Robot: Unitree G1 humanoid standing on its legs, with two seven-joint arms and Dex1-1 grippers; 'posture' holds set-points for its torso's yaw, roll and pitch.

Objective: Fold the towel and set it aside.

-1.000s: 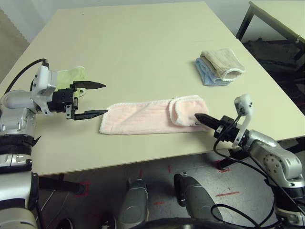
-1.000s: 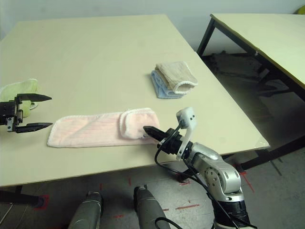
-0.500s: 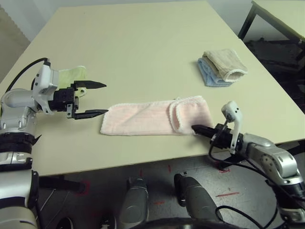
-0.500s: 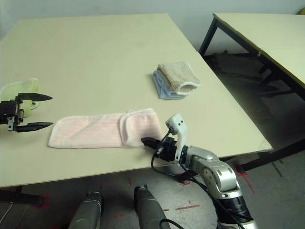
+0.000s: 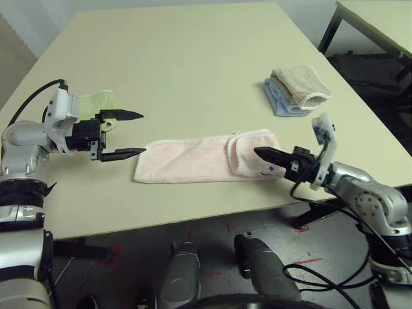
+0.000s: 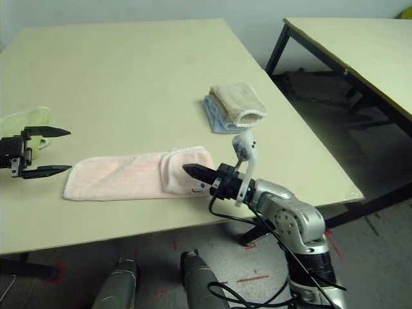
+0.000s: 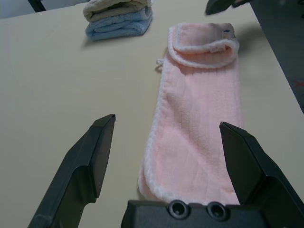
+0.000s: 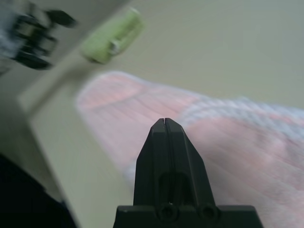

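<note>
towel [image 5: 206, 158] flat along near table [image 5: 193, 58] edge, long strip, right end folded back over itself. right gripper [image 5: 259, 152] clenched, empty, tip over folded end. left gripper [image 5: 132, 135] spread wide, empty, just beside towel's left end. green cloth [image 5: 96, 102] behind it.

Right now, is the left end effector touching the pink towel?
Apart. The left eye view shows the open left end effector hovering at the towel's left corner.

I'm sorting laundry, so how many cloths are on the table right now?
4: the pink towel near the front edge, a green cloth behind the left gripper, and a beige cloth stacked on a blue cloth at right.
</note>
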